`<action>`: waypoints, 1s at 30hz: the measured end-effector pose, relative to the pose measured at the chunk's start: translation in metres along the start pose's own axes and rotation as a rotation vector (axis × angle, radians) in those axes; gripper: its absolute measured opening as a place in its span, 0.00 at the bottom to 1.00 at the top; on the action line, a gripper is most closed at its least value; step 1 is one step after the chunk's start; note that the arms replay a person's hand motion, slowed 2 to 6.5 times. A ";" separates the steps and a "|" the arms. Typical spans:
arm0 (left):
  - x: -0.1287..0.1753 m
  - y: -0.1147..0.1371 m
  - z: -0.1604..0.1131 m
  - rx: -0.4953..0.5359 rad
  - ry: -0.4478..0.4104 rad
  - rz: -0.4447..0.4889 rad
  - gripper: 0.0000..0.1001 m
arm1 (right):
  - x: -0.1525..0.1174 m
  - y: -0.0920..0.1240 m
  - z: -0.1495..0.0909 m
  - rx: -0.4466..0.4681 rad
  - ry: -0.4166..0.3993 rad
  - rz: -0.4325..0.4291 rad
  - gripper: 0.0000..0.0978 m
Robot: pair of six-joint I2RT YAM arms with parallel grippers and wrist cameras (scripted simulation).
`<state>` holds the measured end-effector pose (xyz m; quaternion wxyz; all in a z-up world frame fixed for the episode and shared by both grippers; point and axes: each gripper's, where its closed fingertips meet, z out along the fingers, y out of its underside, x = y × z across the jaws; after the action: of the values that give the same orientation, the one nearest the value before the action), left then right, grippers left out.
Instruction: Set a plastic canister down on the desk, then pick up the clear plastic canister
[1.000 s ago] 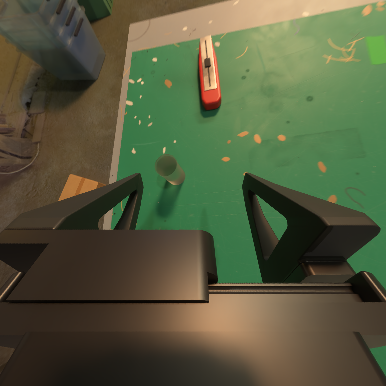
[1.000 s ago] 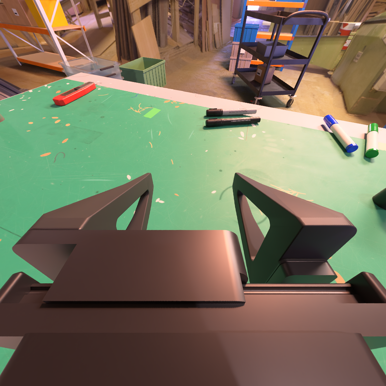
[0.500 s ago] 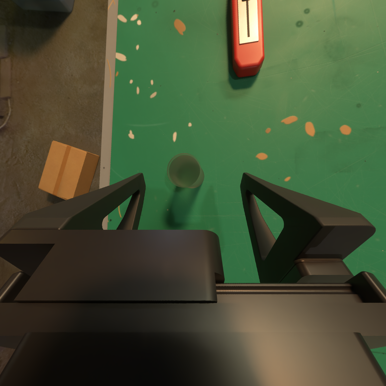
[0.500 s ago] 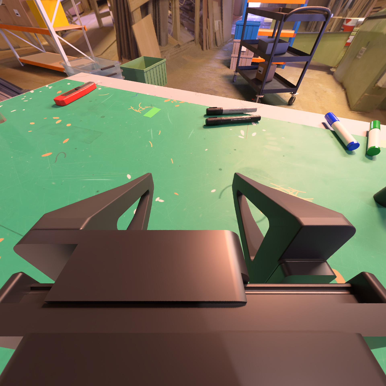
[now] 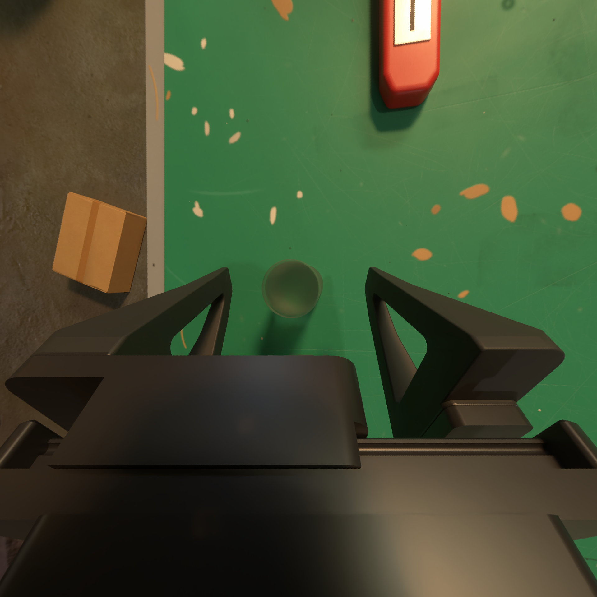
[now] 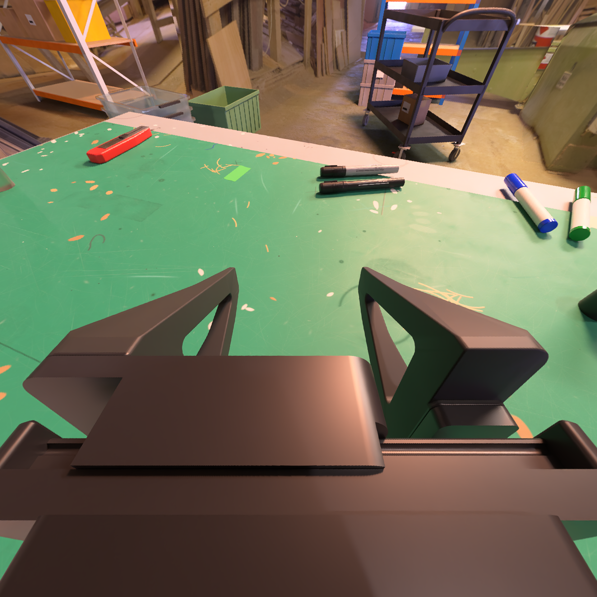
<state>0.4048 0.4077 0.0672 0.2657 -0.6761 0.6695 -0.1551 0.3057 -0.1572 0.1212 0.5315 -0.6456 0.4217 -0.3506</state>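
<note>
A small clear plastic canister (image 5: 292, 288) stands upright on the green desk mat (image 5: 355, 200), seen almost straight from above in the left wrist view. My left gripper (image 5: 298, 274) is open and empty, above the canister, which shows between its two fingertips without touching either. A sliver of the canister shows at the left edge of the right wrist view (image 6: 5, 182). My right gripper (image 6: 297, 274) is open and empty, above the middle of the mat (image 6: 290, 232).
A red utility knife (image 5: 412, 51) lies beyond the canister, also in the right wrist view (image 6: 119, 148). The desk's pale left edge (image 5: 154, 161) is close by; a cardboard box (image 5: 97, 242) sits on the floor below. Two black markers (image 6: 360, 177) and blue (image 6: 529, 202) and green (image 6: 580, 213) markers lie at the far edge.
My left gripper has tilted to look straight down and moved over the canister, which now sits between its open fingers. The right gripper has barely shifted.
</note>
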 end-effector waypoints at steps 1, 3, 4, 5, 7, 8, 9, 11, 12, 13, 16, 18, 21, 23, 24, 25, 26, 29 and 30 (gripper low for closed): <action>0.001 0.001 0.001 -0.011 0.002 0.005 0.70 | 0.000 0.000 0.000 0.000 0.000 0.000 0.65; 0.002 0.003 0.004 -0.030 0.001 0.017 0.70 | 0.000 -0.001 0.000 0.001 0.001 0.000 0.65; 0.002 0.004 0.005 -0.038 -0.002 0.025 0.70 | 0.001 -0.001 -0.001 0.002 0.001 0.000 0.65; 0.002 0.005 0.006 -0.045 -0.006 0.033 0.69 | 0.001 -0.001 -0.001 0.002 0.001 0.000 0.64; 0.001 0.008 0.008 -0.056 -0.014 0.049 0.68 | 0.002 -0.001 -0.001 0.002 0.001 0.001 0.64; 0.001 0.008 0.009 -0.059 -0.018 0.054 0.67 | 0.002 -0.001 -0.001 0.002 0.001 0.001 0.64; 0.000 0.009 0.009 -0.060 -0.020 0.057 0.66 | 0.002 -0.002 -0.001 0.002 0.001 0.001 0.64; 0.000 0.009 0.010 -0.059 -0.023 0.059 0.64 | 0.003 -0.002 -0.002 0.002 0.001 0.002 0.64; 0.000 0.008 0.010 -0.058 -0.024 0.059 0.64 | 0.003 -0.002 -0.002 0.002 0.000 0.003 0.64; 0.000 0.008 0.010 -0.058 -0.025 0.059 0.63 | 0.004 -0.001 -0.002 0.001 0.000 0.003 0.64; -0.002 0.009 0.010 -0.060 -0.034 0.059 0.60 | 0.004 -0.001 -0.001 0.000 -0.003 0.004 0.63; -0.003 0.010 0.011 -0.065 -0.043 0.060 0.57 | 0.004 -0.001 -0.001 0.000 -0.005 0.004 0.63; -0.004 0.011 0.012 -0.073 -0.054 0.063 0.54 | 0.003 0.000 -0.001 -0.005 -0.009 0.004 0.63; -0.005 0.012 0.013 -0.076 -0.062 0.066 0.53 | 0.003 0.002 -0.001 -0.012 -0.010 0.004 0.63; -0.005 0.012 0.013 -0.077 -0.069 0.068 0.53 | 0.002 0.003 -0.001 -0.016 -0.011 0.003 0.63; -0.006 0.011 0.013 -0.077 -0.077 0.069 0.53 | 0.002 0.004 -0.001 -0.019 -0.013 0.002 0.63; -0.007 0.011 0.013 -0.076 -0.087 0.071 0.52 | 0.001 0.004 -0.001 -0.021 -0.015 0.001 0.63; -0.010 0.010 0.014 -0.071 -0.115 0.076 0.46 | 0.000 0.005 -0.001 -0.025 -0.018 -0.001 0.63; -0.010 0.010 0.014 -0.069 -0.118 0.074 0.44 | 0.000 0.005 -0.001 -0.026 -0.019 -0.001 0.63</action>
<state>0.4043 0.4199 0.0515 0.2866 -0.6674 0.6824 -0.0820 0.3039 -0.1577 0.1166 0.5268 -0.6560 0.4208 -0.3393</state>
